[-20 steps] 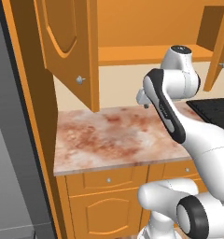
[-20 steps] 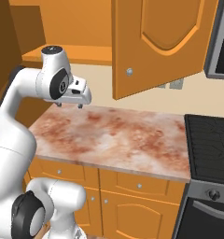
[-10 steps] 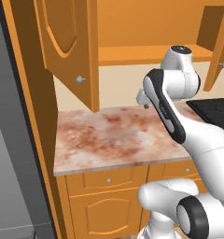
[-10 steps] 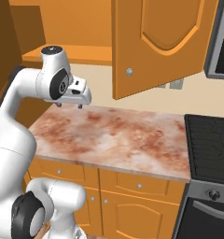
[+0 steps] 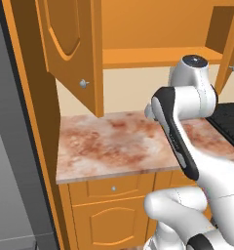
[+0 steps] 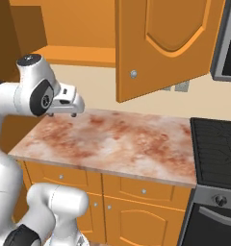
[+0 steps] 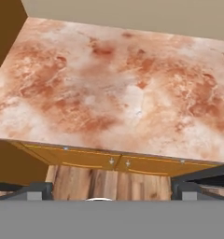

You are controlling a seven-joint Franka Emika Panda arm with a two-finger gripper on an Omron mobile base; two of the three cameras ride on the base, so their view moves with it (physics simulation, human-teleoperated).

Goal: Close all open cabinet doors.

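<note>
Both upper doors stand open; nothing shut so far.

My gripper [image 6: 63, 114] hangs in front of the marble counter [image 5: 114, 146], touching nothing; I cannot tell how far my fingers are parted. The left cabinet door [image 5: 72, 49] swings out above the counter's left end, the right cabinet door [image 6: 163, 43] beside the stove [image 6: 216, 149]. I'd lift, meet one door's outer face near its knob [image 5: 83, 83], and push flat.

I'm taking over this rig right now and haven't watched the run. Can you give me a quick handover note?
Gripper: hangs in front of the middle of the marble counter, holding nothing; the views don't settle whether it is open or shut.
Doors: left door swung wide open over the counter; right door also open, its knob free.
Done: nothing closed.
Left: push both doors shut against the open shelf.
</note>
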